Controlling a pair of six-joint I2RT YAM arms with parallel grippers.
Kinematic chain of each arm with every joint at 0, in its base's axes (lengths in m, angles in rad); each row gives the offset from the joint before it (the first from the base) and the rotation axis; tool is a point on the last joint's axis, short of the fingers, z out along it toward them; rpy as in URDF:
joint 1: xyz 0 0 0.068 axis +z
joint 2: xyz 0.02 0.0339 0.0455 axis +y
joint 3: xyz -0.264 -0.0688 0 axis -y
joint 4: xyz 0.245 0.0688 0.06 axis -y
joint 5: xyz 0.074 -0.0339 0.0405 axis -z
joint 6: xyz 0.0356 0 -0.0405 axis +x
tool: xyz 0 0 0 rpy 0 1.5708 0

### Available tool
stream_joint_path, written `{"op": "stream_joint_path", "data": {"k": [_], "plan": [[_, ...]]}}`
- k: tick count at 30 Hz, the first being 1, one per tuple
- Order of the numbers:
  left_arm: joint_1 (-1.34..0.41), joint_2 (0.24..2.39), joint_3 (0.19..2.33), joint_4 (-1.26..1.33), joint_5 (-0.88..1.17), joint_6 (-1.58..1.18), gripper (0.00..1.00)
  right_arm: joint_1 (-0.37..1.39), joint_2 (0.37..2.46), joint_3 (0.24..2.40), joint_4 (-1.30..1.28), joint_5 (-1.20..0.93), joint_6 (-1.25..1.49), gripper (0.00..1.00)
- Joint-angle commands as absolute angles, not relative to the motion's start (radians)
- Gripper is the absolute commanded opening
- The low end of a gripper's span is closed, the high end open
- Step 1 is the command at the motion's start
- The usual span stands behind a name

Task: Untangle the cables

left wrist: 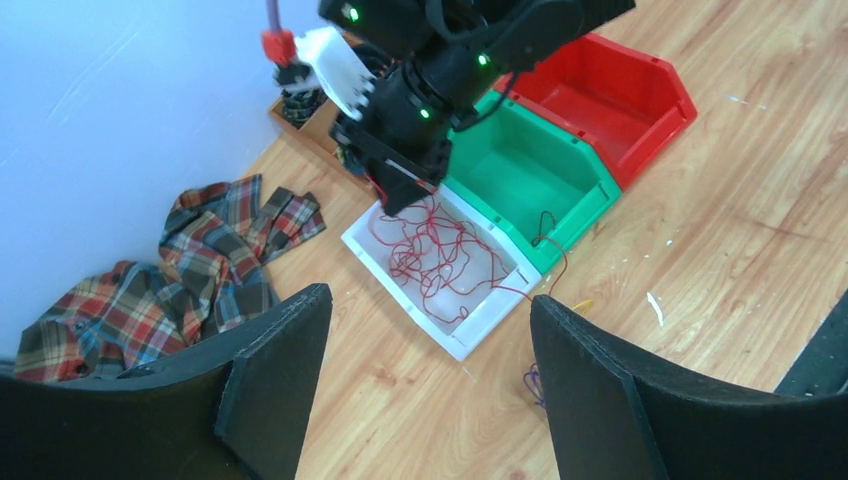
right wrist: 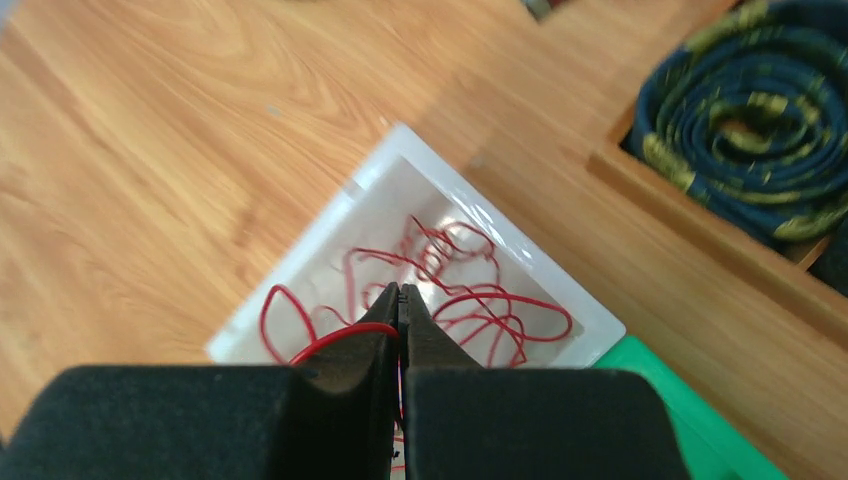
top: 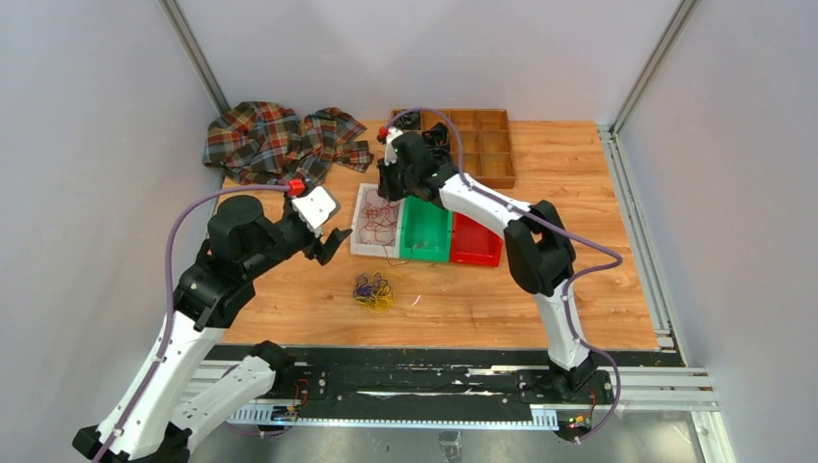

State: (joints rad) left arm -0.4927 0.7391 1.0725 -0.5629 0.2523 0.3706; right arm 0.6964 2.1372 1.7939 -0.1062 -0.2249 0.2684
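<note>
The step in hand looked like the sorting of the red cables (left wrist: 437,245). They lay as 1 loose tangle inside the white bin (left wrist: 400,297), at the left end of a row of 3 bins on the counter (top: 579,251); the green bin (top: 424,227) and the red bin (top: 475,239) beside it held next to nothing. The right gripper (right wrist: 398,295) hung just above the far end of the white bin with its fingers pressed together. In the right wrist view a red strand ran into the seam between them, so they appeared to be pinching 1 of the red cables. The left gripper (top: 326,243) hovered left of the white bin, above the counter, its fingers spread wide and holding nothing. A second heap, the purple and yellow cables (top: 372,290), sat knotted together on the bare counter nearer the arm bases, apart from both grippers. By that layout the red seemed sorted, while purple and yellow were not yet parted. The next move probably called for letting the pinched strand drop wholly inside the white bin, since 1 thin strand trailed over its near rim. After that came the heap on the counter, where such thin, springy wires would need a precise pinch on 1 colour while the other arm held the rest down.
</note>
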Motion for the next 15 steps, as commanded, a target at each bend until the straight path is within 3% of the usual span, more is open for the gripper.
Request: {"op": "stream_joint_path", "data": {"k": [1,9,15], "plan": [[-0.480,0.745,1.083,-0.537,0.199,0.386,0.77,0.737,2.202,1.850,-0.264,-0.106,0.152,0.01],[-0.453,0.774,1.089,-0.565,0.224,0.379,0.76,0.768,2.266,1.905,-0.343,0.031,0.079,0.03],[-0.448,0.777,1.101,-0.581,0.237,0.386,0.76,0.810,2.323,1.992,-0.362,0.133,0.037,0.28]]}}
